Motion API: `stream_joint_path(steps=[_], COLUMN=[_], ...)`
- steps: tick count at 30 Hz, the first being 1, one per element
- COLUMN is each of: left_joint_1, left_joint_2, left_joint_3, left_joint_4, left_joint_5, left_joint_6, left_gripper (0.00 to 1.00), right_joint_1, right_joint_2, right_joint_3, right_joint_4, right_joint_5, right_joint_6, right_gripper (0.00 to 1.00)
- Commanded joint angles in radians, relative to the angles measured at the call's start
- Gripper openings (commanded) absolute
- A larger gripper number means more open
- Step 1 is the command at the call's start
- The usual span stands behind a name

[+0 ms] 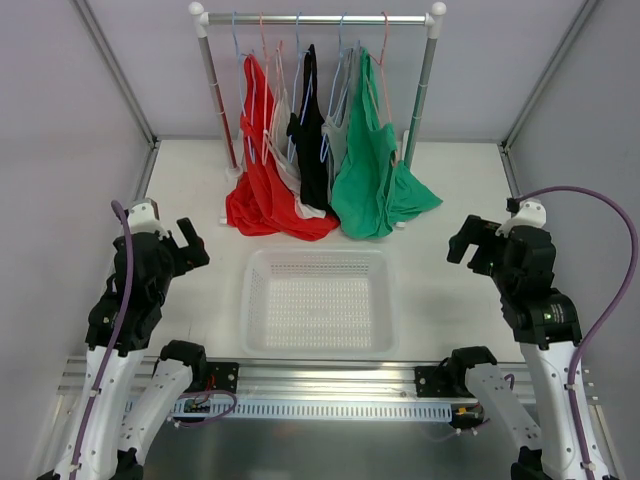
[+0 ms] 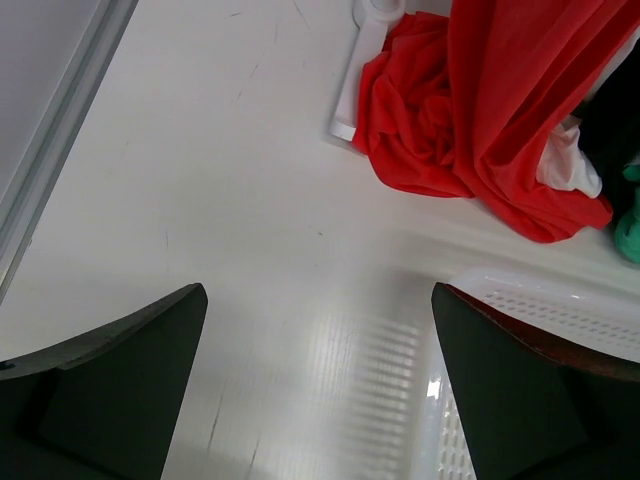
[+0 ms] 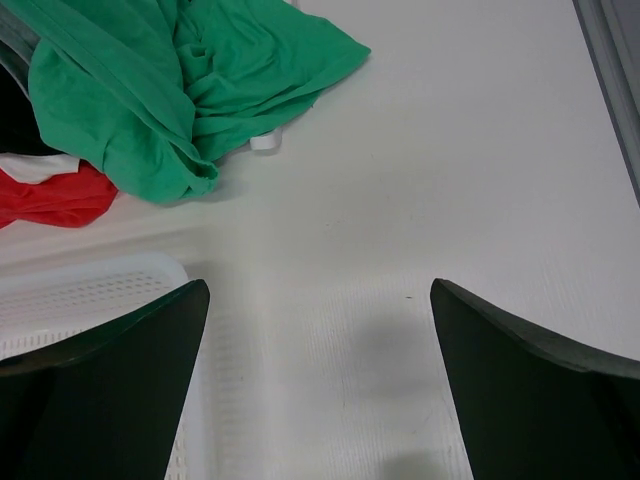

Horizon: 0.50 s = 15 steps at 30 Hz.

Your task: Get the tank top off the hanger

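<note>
The emerald-green tank top [image 1: 372, 170] hangs at the right end of the rail on a thin salmon-pink hanger [image 1: 384, 55], its hem pooled on the table. Its lower part shows in the right wrist view [image 3: 170, 90]. My left gripper [image 1: 190, 245] is open and empty, left of the basket and the rack. My right gripper [image 1: 464, 240] is open and empty, right of the basket and below the tank top. In both wrist views the jaws stand wide apart over bare table.
A white perforated basket [image 1: 318, 262] sits mid-table between the arms. The rail [image 1: 318, 18] also holds red [image 1: 262, 185], white, black [image 1: 310, 135] and grey garments on light-blue and pink hangers. The red garment [image 2: 470, 110] pools beside the rack's left foot [image 2: 350, 100].
</note>
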<state>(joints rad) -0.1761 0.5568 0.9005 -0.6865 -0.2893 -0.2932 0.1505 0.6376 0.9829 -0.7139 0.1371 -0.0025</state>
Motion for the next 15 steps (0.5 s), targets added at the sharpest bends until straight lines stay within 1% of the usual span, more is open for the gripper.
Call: stream_joint_path(steps=[1, 4, 8, 11, 12, 14, 15], left_joint_1=[0.000, 0.001, 0.000, 0.000, 0.000, 0.000, 0.000], left_joint_2=[-0.015, -0.015, -0.005, 0.026, 0.064, 0.115, 0.167], left_joint_3=[0.000, 0.023, 0.093, 0.194, 0.265, 0.333, 0.389], left_joint_4=[0.027, 0.025, 0.025, 0.028, 0.028, 0.038, 0.054], left_joint_5=[-0.040, -0.030, 0.045, 0.178, 0.264, 0.359, 0.402], left_joint_6=[-0.020, -0.024, -0.037, -0.076, -0.087, -0.098, -0.101], left_gripper=[0.99, 0.99, 0.99, 0.99, 0.99, 0.99, 0.99], right_joint_1=[0.006, 0.006, 0.007, 0.006, 0.006, 0.006, 0.006], right_joint_2=[-0.016, -0.036, -0.052, -0.059, -0.058, -0.058, -0.058], right_joint_3=[0.014, 0.010, 0.002, 0.005, 0.008, 0.013, 0.014], right_joint_4=[0.005, 0.013, 0.028, 0.034, 0.033, 0.034, 0.033], right_joint_5=[0.065, 0.067, 0.030, -0.016, -0.039, -0.062, -0.076], right_joint_6=[0.039, 0.058, 0.075, 0.087, 0.087, 0.088, 0.090], right_gripper=[0.99, 1.00, 0.99, 0.99, 1.00, 0.99, 1.00])
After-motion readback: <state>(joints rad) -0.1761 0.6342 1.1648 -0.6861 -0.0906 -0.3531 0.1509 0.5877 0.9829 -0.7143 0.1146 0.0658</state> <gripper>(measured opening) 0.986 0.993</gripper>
